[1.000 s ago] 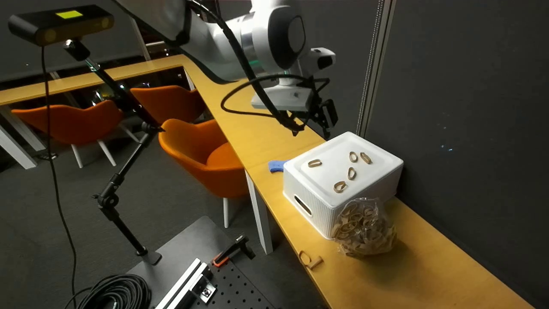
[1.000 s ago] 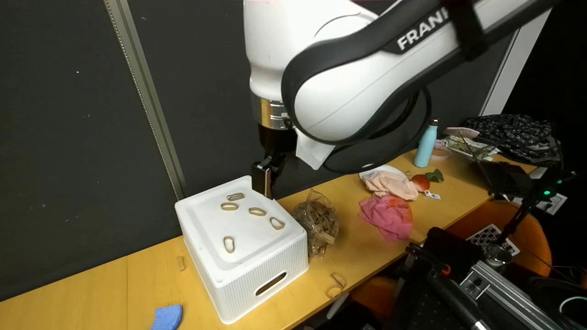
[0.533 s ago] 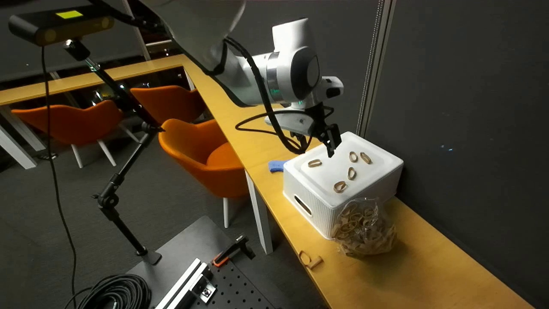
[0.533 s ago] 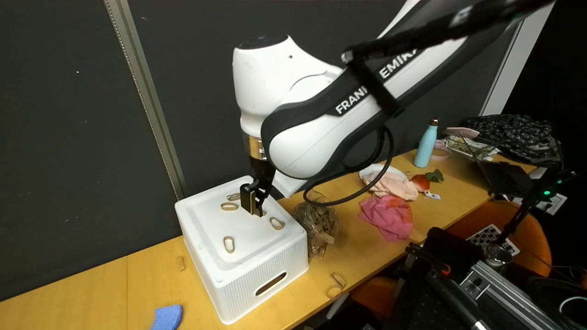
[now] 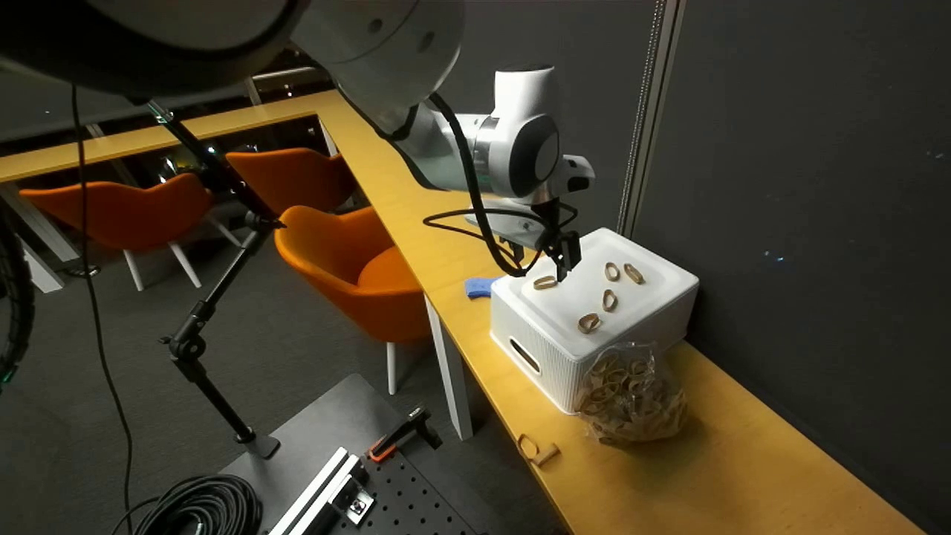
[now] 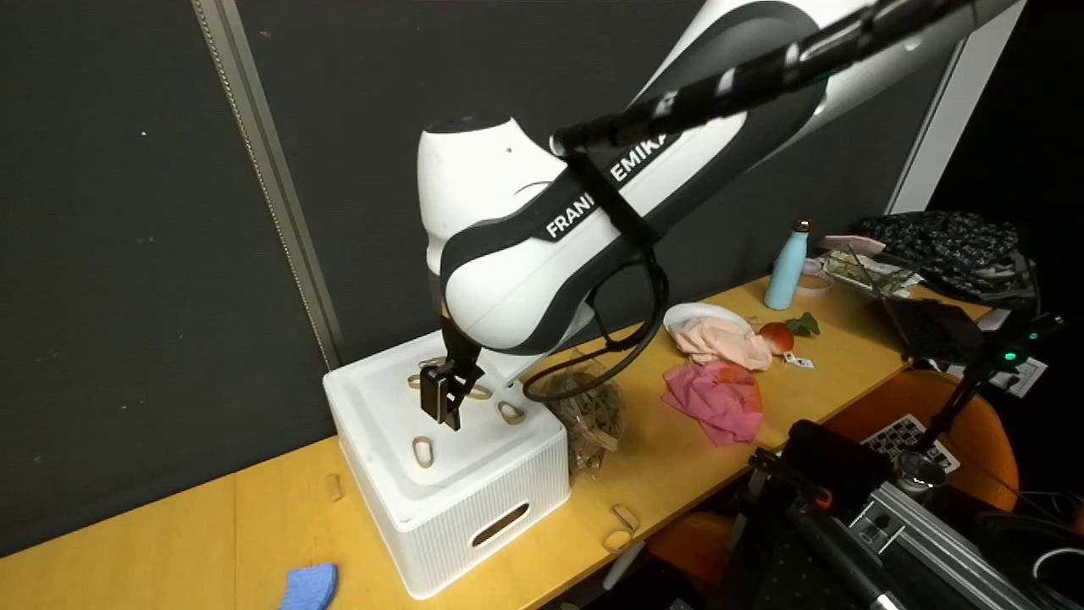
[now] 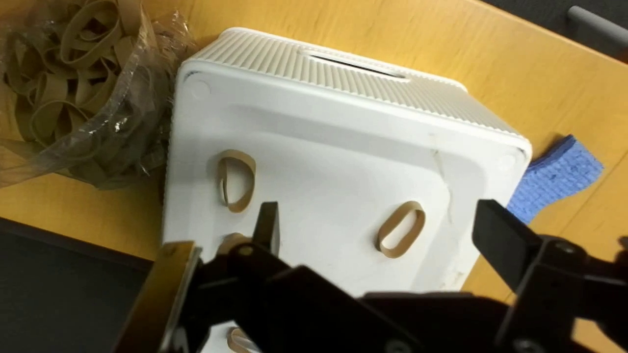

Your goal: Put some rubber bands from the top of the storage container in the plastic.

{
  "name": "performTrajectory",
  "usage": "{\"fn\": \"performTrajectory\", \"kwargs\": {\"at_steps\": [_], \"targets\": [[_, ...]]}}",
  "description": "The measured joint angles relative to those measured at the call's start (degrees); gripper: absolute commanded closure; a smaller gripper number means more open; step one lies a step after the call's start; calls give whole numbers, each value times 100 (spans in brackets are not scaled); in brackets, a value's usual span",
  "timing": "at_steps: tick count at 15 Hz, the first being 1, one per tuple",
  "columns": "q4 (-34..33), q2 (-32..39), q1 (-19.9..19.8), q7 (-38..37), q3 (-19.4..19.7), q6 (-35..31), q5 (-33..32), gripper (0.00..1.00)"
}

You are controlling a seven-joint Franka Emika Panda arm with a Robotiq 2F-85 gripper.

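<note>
On the table is the white storage container (image 6: 449, 542), with several tan rubber bands lying loose on its flat lid. My gripper (image 7: 379, 214) is over the lid, jaws wide apart and nothing held. In the wrist view one band (image 7: 411, 235) shows between the fingers, on the lid beyond them. A second band (image 7: 250, 189) lies left of the left finger, and others are partly covered by the gripper. The plastic (image 5: 631, 401), a clear bulging bag full of bands, leans against one end of the container; in the wrist view the bag (image 7: 98, 113) is at upper left.
A blue cloth piece (image 7: 564, 171) lies beside the container. Two loose bands (image 5: 548, 455) rest near the table's front edge, and another band (image 6: 333, 487) lies beside the container. A dark wall (image 5: 802, 223) rises close behind. Pink cloth (image 6: 720, 402) and a bottle (image 6: 788, 269) stand farther along.
The arm has come down and across, bringing the gripper from the container's far side to above the lid near a band. The bands, container and bag have stayed put.
</note>
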State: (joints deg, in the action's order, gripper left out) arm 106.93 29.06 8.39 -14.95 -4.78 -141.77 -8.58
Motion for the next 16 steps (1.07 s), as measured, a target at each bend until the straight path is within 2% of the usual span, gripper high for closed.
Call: {"fn": "performTrajectory", "kwargs": {"at_steps": [4, 8, 16], "targets": [[2, 70, 32, -9, 74, -11, 20, 0], [-172, 513, 30, -10, 161, -258, 99, 0], [-1379, 1600, 71, 9, 197, -552, 336, 0]]}}
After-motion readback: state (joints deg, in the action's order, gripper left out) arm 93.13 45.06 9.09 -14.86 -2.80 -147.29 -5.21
